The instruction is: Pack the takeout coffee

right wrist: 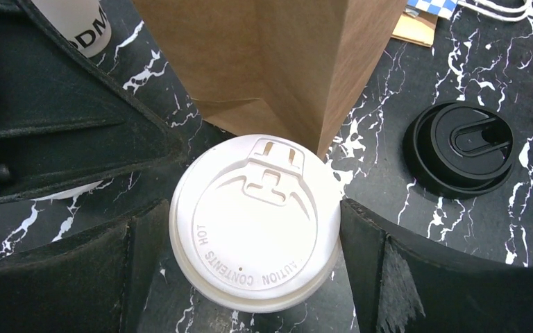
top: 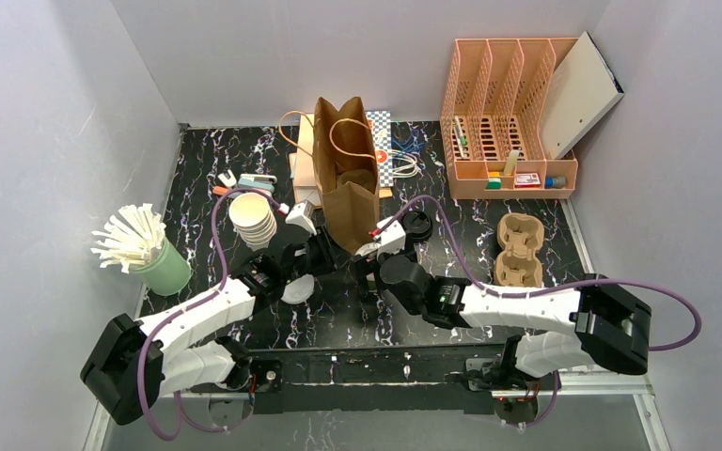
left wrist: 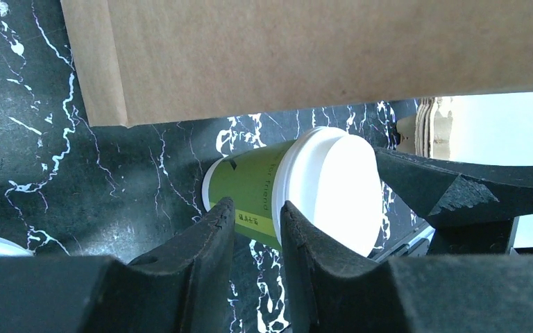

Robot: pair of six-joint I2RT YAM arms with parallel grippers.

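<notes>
A green-sided paper cup (left wrist: 246, 191), capped with a white sip lid (right wrist: 255, 222), is seen standing on the black marbled tabletop (right wrist: 500, 229) just beside the near corner of the brown paper bag (right wrist: 277, 62). It is not inside the bag.

The right pincer (right wrist: 253, 236) is held above the cup with its jaws spread wide, one on each side of the lid. The lid is framed closely by both fingers, but whether either one touches its rim cannot be told. In the left wrist view one of these fingers (left wrist: 444, 187) is seen as a dark wedge beside the lid.

The left pincer (left wrist: 257, 207) is held low in front of the cup, with its jaws drawn nearly together and only a narrow slit left between them. Nothing is held in that slit. The cup lies just beyond the fingertips, and its green side is faced by them.

A loose black lid (right wrist: 460, 147) is found flat on the tabletop, to the right of the bag and apart from the cup.
</notes>
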